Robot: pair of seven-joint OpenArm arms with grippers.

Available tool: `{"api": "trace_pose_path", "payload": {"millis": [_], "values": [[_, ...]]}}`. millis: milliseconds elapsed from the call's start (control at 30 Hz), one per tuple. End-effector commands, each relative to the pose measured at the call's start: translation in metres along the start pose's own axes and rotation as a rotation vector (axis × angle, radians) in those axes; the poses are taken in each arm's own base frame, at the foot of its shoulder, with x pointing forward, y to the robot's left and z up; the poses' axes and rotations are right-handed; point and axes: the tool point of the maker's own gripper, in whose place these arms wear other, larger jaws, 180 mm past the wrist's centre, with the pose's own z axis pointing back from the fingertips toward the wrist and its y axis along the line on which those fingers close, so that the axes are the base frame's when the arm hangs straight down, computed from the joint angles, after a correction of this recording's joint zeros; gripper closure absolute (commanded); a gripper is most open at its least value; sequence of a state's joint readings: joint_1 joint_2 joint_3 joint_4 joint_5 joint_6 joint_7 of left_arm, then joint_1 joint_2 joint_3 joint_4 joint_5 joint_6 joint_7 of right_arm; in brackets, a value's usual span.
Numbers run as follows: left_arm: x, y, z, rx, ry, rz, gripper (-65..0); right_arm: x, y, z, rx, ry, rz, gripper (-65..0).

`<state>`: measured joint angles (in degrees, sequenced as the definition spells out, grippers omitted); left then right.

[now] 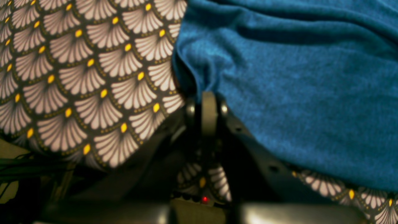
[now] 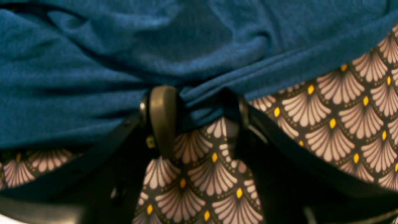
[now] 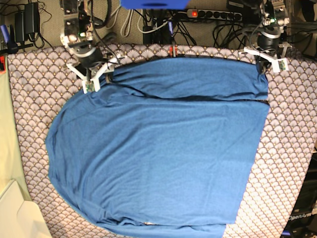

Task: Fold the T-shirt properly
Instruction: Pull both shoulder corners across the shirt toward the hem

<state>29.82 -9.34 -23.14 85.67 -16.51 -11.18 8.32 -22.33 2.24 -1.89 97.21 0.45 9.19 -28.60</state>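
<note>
The T-shirt [image 3: 153, 148] spreads nearward from both grippers at its far edge. We find the left gripper [image 1: 209, 102] pinching its right corner, the right gripper [image 2: 192, 102] half-spread around bunched hem.

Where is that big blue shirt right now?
In the base view, the T-shirt lies spread over the patterned tablecloth, filling its middle, with its far edge between the right gripper and left gripper.
</note>
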Motion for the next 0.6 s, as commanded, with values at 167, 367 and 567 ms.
{"api": "trace_pose_path", "payload": {"millis": [167,367,567], "values": [[-0.006,-0.002,0.002,-0.012,0.033,-0.011,-0.4,-0.017,-0.001,-0.001,0.002,0.066,0.004,-20.5],[-0.011,-0.015,0.001,-0.042,0.046,-0.015,-0.4,-0.015,-0.001,0.0,0.0,0.06,0.004,0.0],[-0.01,-0.015,0.001,-0.041,0.042,-0.015,-0.4,-0.005,-0.002,0.004,-0.002,0.035,0.008,0.0]]}}
